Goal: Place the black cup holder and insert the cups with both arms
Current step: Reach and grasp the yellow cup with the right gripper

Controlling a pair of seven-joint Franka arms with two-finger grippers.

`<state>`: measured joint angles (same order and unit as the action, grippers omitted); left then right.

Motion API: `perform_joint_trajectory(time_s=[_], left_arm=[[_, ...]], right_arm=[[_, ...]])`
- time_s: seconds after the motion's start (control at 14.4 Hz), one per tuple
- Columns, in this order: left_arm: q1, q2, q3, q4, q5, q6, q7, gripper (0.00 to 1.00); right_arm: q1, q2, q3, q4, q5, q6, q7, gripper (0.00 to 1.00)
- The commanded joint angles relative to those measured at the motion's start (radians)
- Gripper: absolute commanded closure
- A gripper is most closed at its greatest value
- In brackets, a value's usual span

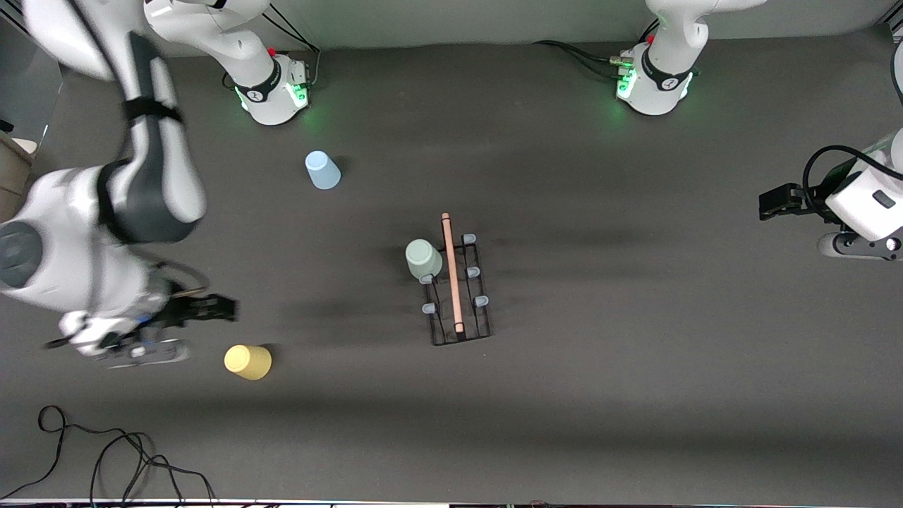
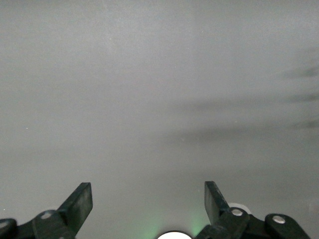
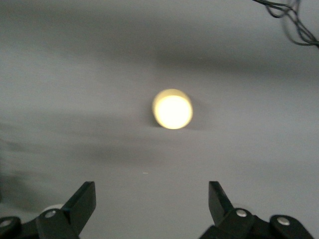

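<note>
Over the right arm's end of the bench, the right end effector hangs with its fingers spread wide and nothing between them; in its wrist view the two black fingers frame bare grey surface, and the yellow cup sits just clear of them, untouched. That cup lies nearer the front camera than the other cups on the bench. At the left arm's end, the left end effector hovers over bare bench, likewise fully open and empty, well apart from everything.

Mid-bench stands the black cup holder, its wooden rod handle running along the top. A sage green cup sits upside down on one of its pegs, on the side toward the right arm. Five blue-capped pegs show uncovered. The light blue cup rests near the right arm's base, well apart from the holder. Loose black cables trail along the bench edge closest to the front camera.
</note>
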<state>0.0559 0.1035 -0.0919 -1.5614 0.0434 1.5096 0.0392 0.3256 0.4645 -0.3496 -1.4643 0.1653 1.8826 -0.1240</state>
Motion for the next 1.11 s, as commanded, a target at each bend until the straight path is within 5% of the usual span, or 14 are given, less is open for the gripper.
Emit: perform_joint_trajectory(time_s=[0.0,0.42,0.9,0.97,1.04], left_arm=[[-0.001,-0.028,0.003,-0.022,-0.011,0.004,0.016,0.00],[-0.001,-0.028,0.003,-0.022,-0.013,0.004,0.015,0.00],[0.002,-0.028,0.003,-0.022,-0.011,0.003,0.016,0.00],[0.001,-0.028,0.003,-0.022,-0.011,0.003,0.016,0.00],[-0.002,-0.028,0.003,-0.022,-0.011,0.003,0.015,0.00]], right_arm=[[-0.008,0.078,0.006,0.010,0.046,0.091,-0.034,0.00],[-0.002,0.238,0.015,-0.019,0.128,0.315,-0.057,0.00],[0.001,0.253,0.017,-0.122,0.126,0.406,-0.072,0.00],[0.001,0.256,0.017,-0.125,0.126,0.406,-0.074,0.02],[0.001,0.257,0.017,-0.126,0.126,0.406,-0.075,0.18]])
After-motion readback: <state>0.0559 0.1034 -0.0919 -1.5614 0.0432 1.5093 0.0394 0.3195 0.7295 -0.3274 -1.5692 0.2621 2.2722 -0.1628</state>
